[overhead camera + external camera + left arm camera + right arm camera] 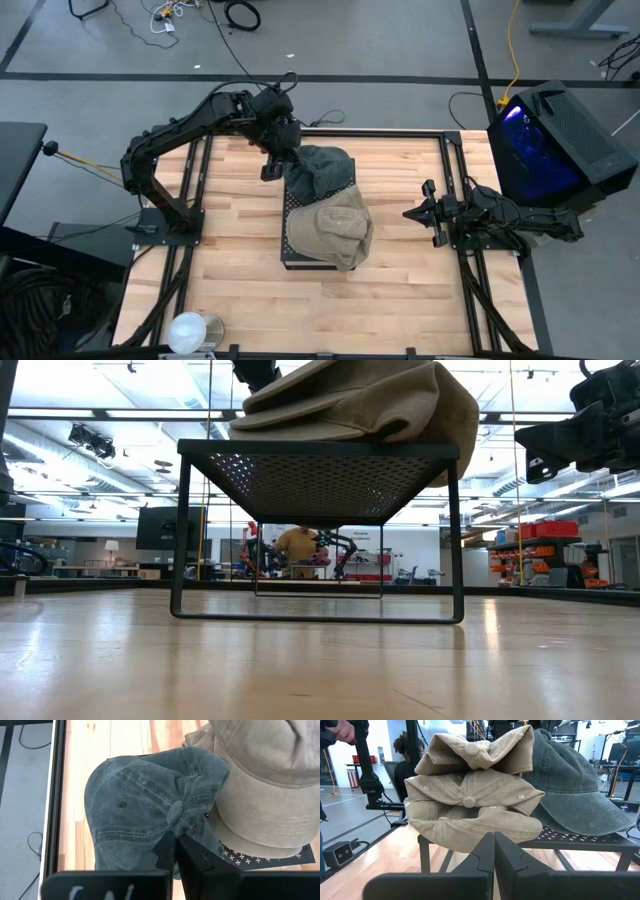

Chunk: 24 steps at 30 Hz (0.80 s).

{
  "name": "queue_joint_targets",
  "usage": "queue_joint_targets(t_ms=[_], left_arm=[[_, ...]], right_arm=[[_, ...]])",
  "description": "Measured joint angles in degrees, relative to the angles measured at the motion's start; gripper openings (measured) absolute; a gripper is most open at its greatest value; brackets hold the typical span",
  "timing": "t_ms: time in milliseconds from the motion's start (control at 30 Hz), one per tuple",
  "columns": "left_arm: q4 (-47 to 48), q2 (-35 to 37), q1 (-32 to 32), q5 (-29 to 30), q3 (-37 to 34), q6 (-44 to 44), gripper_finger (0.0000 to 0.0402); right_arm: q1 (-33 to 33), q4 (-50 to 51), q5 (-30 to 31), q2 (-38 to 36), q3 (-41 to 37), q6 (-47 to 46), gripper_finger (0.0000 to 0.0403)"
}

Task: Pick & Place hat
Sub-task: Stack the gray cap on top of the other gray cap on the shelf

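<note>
A grey-green cap lies on the far end of a black perforated rack, its edge against three stacked tan caps on the rack's near part. My left gripper is at the grey-green cap's far left side and shut on it; the cap also shows in the left wrist view. My right gripper is shut and empty, level above the table to the right of the rack, pointing at the tan caps. My left gripper pinches a bunched fold of the grey-green cap's crown cloth between its two fingertips. The fingers slant down from the table's far left side. The cap rests on the rack's far end, its cloth gathered into wrinkles at the pinch.
A shiny metal cup stands at the table's near left corner. A dark box with blue light stands beyond the right edge. The rack stands on thin legs with open room beneath. People show in the room behind.
</note>
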State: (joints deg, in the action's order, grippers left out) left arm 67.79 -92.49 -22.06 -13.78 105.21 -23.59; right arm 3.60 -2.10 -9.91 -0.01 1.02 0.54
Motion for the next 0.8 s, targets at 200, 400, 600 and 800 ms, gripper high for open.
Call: queue_joint_targets(t_ms=[200, 400, 600, 800], left_arm=[[0.85, -0.02, 0.00, 0.00, -0.02, 0.04, 0.0035], [0.79, -0.02, 0.00, -0.02, -0.02, -0.04, 0.0109], [0.72, -0.02, 0.00, 0.13, -0.02, 0.06, 0.0181], [0.53, -0.02, 0.04, 0.87, -0.02, 0.32, 0.0220]], right_arm=[[-0.02, 0.01, 0.00, 0.00, 0.00, 0.00, 0.0007], [-0.02, 0.01, 0.00, 0.00, 0.00, 0.00, 0.0007], [-0.02, 0.01, -0.01, 0.00, 0.01, 0.00, 0.0007], [0.00, -0.01, 0.00, 0.00, 0.00, 0.00, 0.0007]])
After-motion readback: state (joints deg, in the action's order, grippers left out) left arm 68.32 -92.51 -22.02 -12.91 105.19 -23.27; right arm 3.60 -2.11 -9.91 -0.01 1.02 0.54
